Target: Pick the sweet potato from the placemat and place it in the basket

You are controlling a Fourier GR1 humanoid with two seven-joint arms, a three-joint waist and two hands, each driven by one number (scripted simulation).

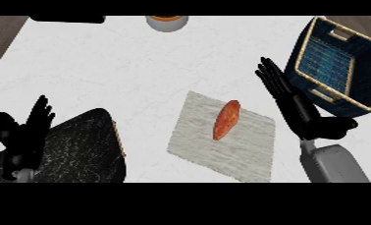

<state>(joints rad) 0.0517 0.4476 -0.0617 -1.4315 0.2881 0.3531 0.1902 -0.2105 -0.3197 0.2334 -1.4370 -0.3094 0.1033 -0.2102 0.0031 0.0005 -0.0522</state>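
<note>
Your left hand (33, 126) rests at the counter's left edge, fingers straight and empty. The sweet potato (226, 119) lies mid-placemat (250, 153), long axis pointing up toward the far-right corner. Your right hand (290, 102) hovers just right of it, fingers extended, holding nothing; come across its narrow width. The basket (308, 37) waits at the right edge.

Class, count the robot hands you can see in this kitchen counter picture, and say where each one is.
2. The left hand rests open at the view's left edge, beside a dark slab. The right hand is open between the placemat and the basket.
</note>
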